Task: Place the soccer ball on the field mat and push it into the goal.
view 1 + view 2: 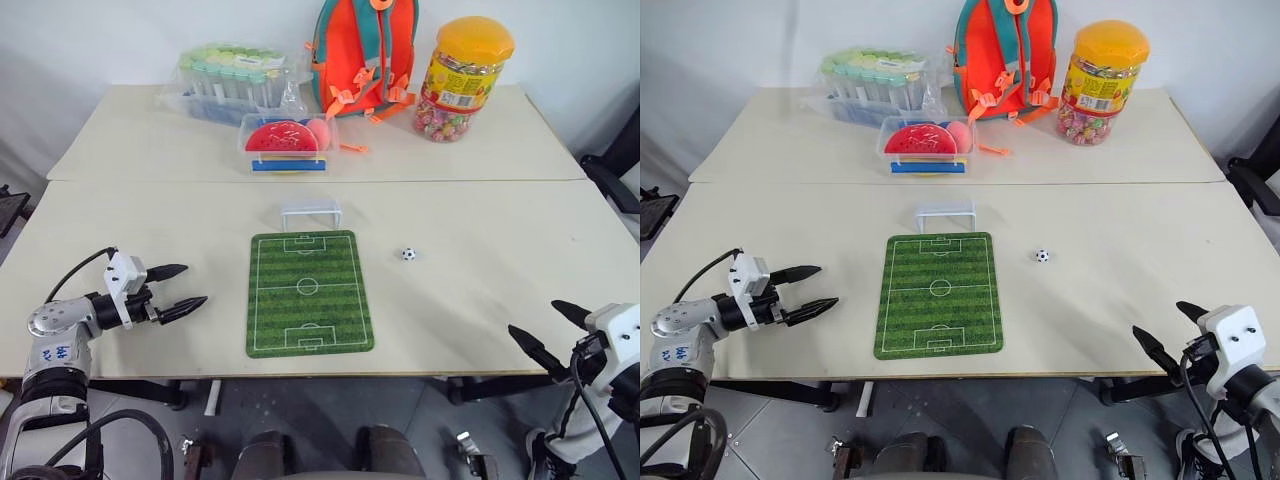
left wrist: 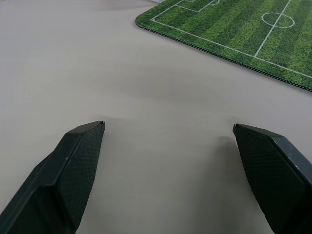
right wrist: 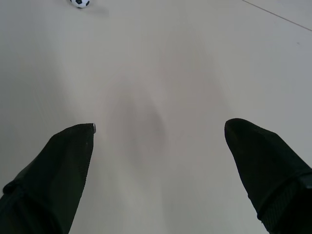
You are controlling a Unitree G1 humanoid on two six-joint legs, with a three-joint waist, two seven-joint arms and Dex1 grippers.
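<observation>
Left gripper point(image 1: 180, 290), right gripper point(image 1: 552, 330): black pointed fingers, white wrist housings, silver forearm, black cables.

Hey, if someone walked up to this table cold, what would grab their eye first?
Probably the green field mat at the middle of the near table, with the small white goal just beyond its far end. Next, the orange backpack and the yellow-lidded candy jar against the back wall, then the tiny soccer ball on bare table right of the mat.
</observation>
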